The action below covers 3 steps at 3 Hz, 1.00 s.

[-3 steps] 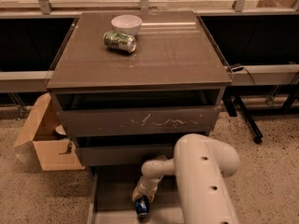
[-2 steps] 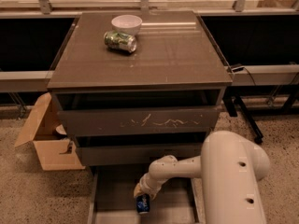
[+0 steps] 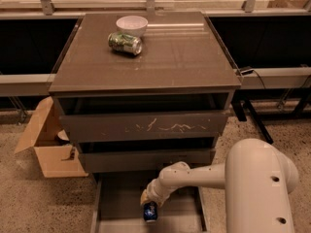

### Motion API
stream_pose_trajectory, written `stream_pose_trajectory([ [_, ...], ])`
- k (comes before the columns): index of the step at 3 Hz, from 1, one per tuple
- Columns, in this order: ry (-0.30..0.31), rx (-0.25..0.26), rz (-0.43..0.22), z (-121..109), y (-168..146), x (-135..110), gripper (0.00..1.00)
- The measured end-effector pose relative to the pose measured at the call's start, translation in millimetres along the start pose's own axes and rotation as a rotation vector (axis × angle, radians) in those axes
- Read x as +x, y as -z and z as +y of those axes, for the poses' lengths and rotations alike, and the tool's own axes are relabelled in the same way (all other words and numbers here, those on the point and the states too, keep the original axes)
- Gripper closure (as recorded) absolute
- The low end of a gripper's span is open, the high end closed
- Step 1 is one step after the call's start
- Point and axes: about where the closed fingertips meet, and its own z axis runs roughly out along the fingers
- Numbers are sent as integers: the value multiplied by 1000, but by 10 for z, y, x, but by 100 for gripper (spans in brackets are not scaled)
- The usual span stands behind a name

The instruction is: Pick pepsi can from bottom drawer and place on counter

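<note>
The pepsi can [image 3: 150,211], small and dark blue, is held in my closed gripper, above the pulled-out bottom drawer [image 3: 116,205]. My white arm reaches in from the lower right and bends down over the can. The gripper's tip covers the can's top. The counter [image 3: 180,52] is the glossy grey-brown top of the cabinet, well above the can.
A white bowl [image 3: 131,24] and a green-and-silver can [image 3: 125,42] lying on its side sit at the counter's back left. An open cardboard box [image 3: 46,142] stands on the floor left of the cabinet. The scratched drawer front [image 3: 146,126] is above the bottom drawer.
My arm has swung further right; the gripper has stayed on the pepsi can from the bottom drawer. The can has risen with it.
</note>
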Motion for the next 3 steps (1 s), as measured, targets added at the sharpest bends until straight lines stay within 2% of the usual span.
stream_pose_trajectory([
  [1, -7, 49, 15, -94, 120, 99, 100],
  [2, -1, 162, 10, -319, 442, 167, 100],
  [3, -6, 263, -26, -564, 797, 248, 100],
])
